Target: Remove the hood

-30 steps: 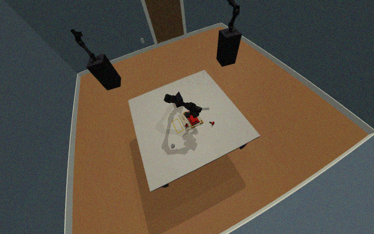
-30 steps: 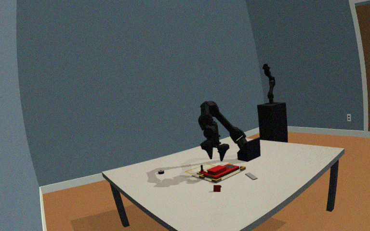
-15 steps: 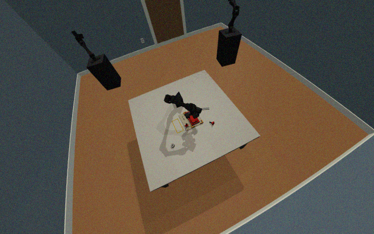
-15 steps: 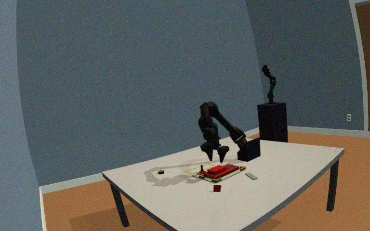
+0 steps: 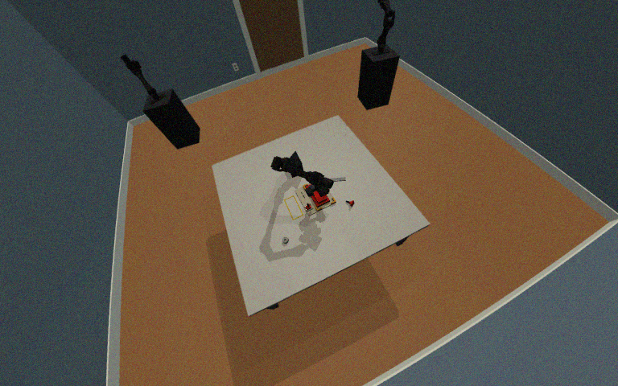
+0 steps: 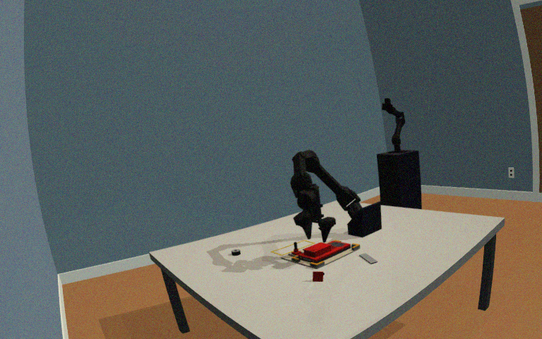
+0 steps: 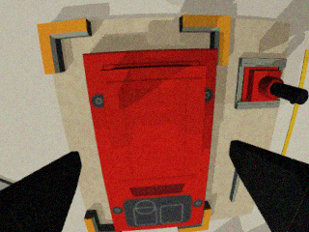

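The red toy car (image 6: 340,246) (image 7: 98,79) lies between yellow corner brackets on a beige board (image 7: 229,123). Its hood, a raised red block (image 5: 320,197) (image 6: 317,249) (image 7: 154,121), sits on the car. My gripper (image 6: 316,239) (image 7: 156,154) is open and empty above the car, with one finger on each side of it in the wrist view. In the top view the arm hides the fingertips and part of the car. The marked area, a yellow outline (image 5: 290,209) (image 6: 288,246) (image 7: 293,116), lies on the table beside the board with nothing inside it.
A red block with an upright black peg (image 5: 307,207) (image 6: 296,248) (image 7: 253,87) stands on the board near the outline. On the table are a small red part (image 5: 350,203) (image 6: 317,276), a grey flat bar (image 5: 338,179) (image 6: 368,258) and a small round part (image 5: 285,240) (image 6: 236,252).
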You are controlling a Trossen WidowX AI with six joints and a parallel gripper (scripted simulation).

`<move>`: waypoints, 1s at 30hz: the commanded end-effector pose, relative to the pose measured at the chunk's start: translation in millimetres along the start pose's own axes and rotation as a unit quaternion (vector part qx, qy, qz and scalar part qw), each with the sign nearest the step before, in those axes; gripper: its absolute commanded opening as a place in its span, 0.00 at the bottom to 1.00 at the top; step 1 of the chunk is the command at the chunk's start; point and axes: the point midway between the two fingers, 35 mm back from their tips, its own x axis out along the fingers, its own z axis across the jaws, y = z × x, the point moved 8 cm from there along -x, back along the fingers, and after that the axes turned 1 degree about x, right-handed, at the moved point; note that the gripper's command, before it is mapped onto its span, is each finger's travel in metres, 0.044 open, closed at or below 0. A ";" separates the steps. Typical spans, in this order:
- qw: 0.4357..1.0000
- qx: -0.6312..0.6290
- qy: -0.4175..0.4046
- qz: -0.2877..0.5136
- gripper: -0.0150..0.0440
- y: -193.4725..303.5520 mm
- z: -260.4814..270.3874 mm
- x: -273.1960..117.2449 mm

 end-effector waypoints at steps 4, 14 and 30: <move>1.000 -0.002 0.003 0.002 1.00 0.6 -1.2 7.8; 1.000 -0.002 0.003 0.002 1.00 0.8 -1.6 16.2; 1.000 -0.002 0.003 0.002 1.00 1.5 -2.1 26.7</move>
